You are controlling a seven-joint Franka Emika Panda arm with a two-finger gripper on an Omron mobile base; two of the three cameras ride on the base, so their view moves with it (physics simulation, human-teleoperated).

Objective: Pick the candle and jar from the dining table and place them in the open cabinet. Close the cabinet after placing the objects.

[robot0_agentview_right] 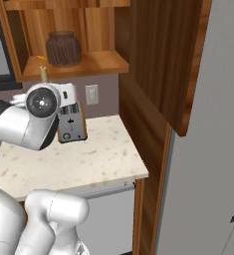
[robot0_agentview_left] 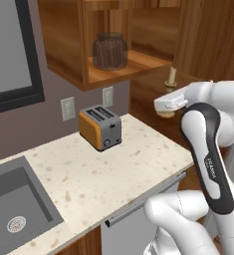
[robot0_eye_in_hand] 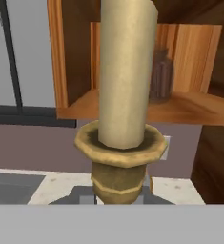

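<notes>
My gripper is shut on the candle, a cream stub on a brass holder, and holds it upright above the counter's right end. In the hand view the candle stands very close. It hangs in front of and slightly below the shelf of the open reddish-brown cabinet. The glass jar with dark sticks rests on that shelf, and it is also the jar behind the candle in the right base view. The dining table is out of view.
An orange toaster sits on the speckled counter under the cabinet. A sink lies at the counter's left end. The cabinet door stands swung out on the right, next to a tall grey panel.
</notes>
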